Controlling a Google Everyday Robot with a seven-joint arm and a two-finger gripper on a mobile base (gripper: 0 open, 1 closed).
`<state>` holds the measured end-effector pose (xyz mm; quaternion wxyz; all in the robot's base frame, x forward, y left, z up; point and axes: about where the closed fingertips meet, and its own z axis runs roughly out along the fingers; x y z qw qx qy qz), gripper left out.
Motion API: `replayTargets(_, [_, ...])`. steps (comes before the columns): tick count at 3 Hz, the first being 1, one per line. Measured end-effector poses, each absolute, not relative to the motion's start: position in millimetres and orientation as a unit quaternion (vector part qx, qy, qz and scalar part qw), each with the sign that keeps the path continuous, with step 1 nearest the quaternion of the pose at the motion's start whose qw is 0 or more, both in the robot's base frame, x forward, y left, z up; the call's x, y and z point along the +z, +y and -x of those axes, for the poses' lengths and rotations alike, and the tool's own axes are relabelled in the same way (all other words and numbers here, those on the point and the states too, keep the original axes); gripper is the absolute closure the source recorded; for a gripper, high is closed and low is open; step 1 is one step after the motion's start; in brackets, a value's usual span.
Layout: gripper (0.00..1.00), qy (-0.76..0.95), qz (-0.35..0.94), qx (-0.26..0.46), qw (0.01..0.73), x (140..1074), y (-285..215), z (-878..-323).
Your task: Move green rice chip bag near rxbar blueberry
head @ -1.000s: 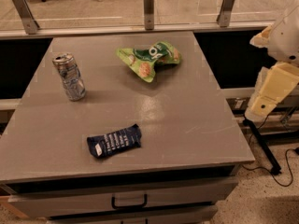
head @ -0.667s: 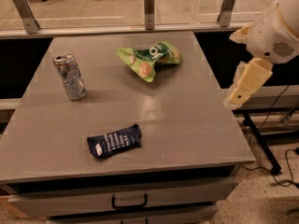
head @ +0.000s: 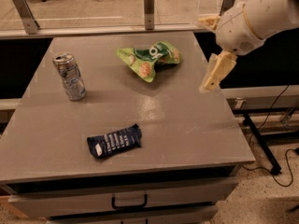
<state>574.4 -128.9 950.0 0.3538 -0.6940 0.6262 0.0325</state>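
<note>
The green rice chip bag (head: 149, 59) lies crumpled on the far middle of the grey table (head: 187, 125). The rxbar blueberry (head: 114, 141), a dark navy wrapper with white text, lies flat near the table's front, left of centre. My gripper (head: 204, 54) hangs above the table's right edge, to the right of the bag and apart from it. It is open and empty; one cream finger (head: 217, 71) points down and the other (head: 208, 19) shows higher up.
A silver drink can (head: 69, 76) stands upright at the left of the table. A glass rail with metal posts (head: 148, 7) runs along the far edge. A drawer handle (head: 129, 202) is below the front edge. Cables (head: 275, 125) lie on the floor at right.
My arm and gripper have swung left, from beyond the table's right side to over its right edge, closer to the bag. The bag, bar and can have not moved.
</note>
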Motion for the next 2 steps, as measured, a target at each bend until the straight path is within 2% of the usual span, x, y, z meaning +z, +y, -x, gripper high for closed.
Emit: replayTargets(2, [0.0, 0.588, 0.726, 0.017, 0.357, 949.0, -125.3, -576.7])
